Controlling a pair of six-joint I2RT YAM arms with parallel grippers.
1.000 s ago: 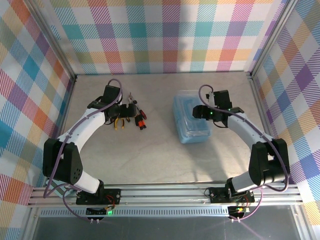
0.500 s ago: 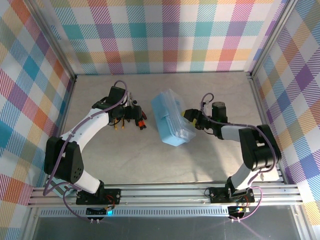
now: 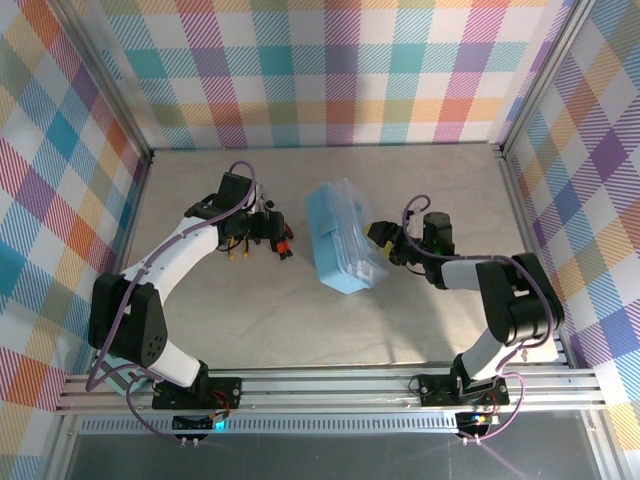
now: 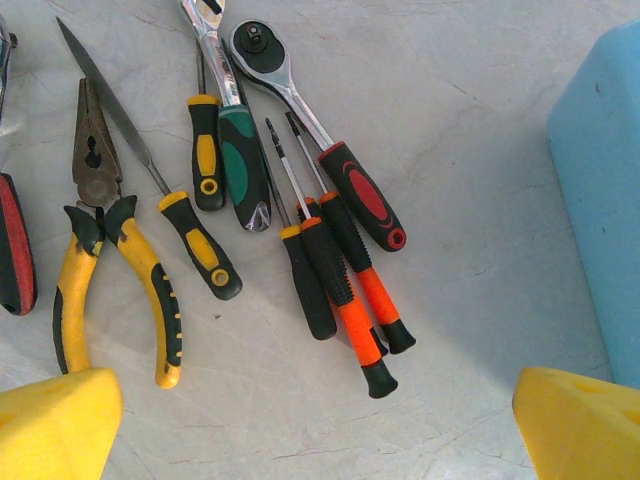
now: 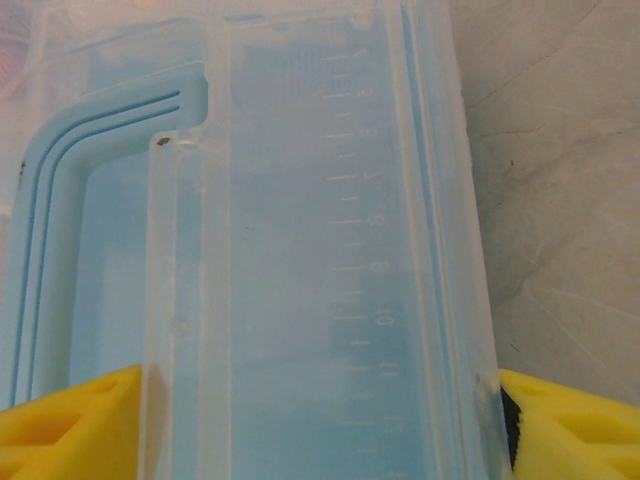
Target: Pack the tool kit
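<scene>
Lying crosswise ahead of the left gripper's [image 4: 318, 388] spread jaws, the screwdrivers [image 4: 335, 280] are being hovered over; the case [image 3: 345, 238] is being pinched by the right gripper [image 5: 320, 392]

Bright, even light with soft shadows; sharp throughout, faint glare on the ratchet [image 4: 262, 45]

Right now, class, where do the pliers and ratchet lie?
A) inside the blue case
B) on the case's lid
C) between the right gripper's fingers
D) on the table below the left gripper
D: the pliers and ratchet lie on the table below the open left gripper, apart from the blue case.
</scene>
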